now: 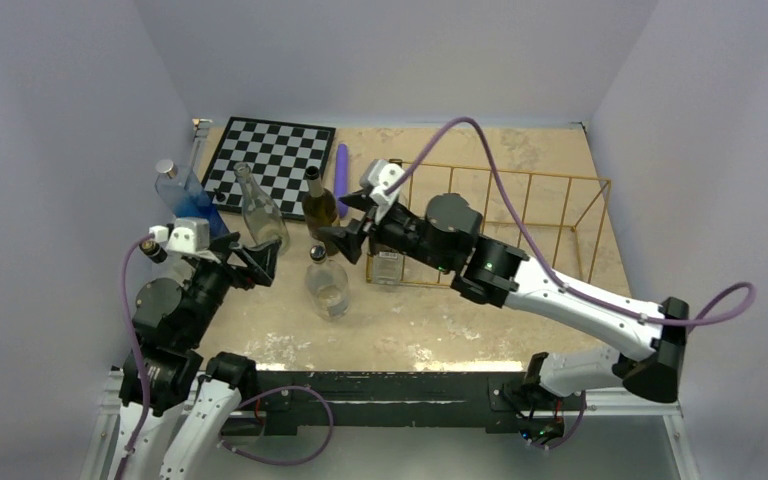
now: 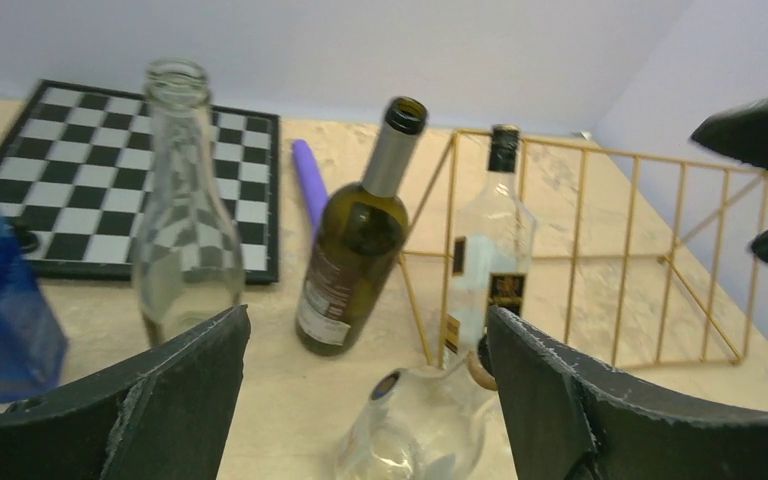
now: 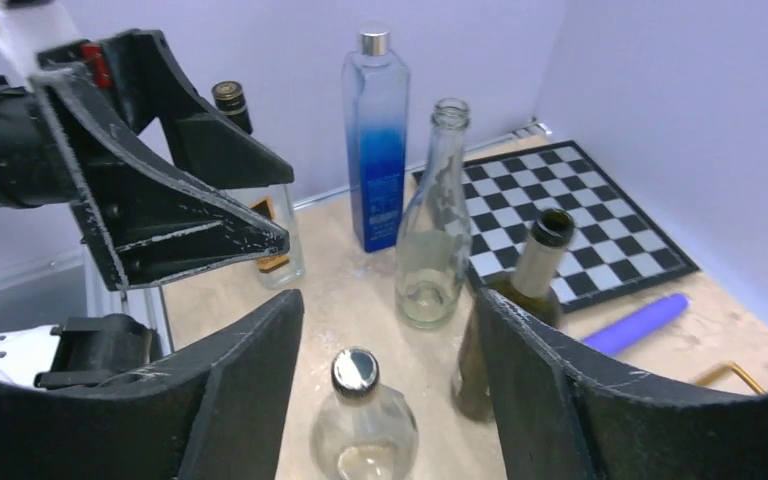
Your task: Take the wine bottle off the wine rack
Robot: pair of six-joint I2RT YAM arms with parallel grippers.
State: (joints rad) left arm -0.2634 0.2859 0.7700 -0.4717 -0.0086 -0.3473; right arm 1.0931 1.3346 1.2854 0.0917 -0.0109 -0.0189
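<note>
The dark green wine bottle stands upright on the table just left of the gold wire wine rack, outside its frame. It also shows in the left wrist view and the right wrist view. My right gripper is open and empty. It hangs over a round clear bottle, with the wine bottle beside its right finger. My left gripper is open and empty, left of the round bottle. A clear square bottle stands inside the rack's left end.
A chessboard lies at the back left, with a purple cylinder beside it. A tall blue bottle and a clear slim bottle stand by the left arm. Another clear bottle stands behind the left gripper. Walls enclose the table.
</note>
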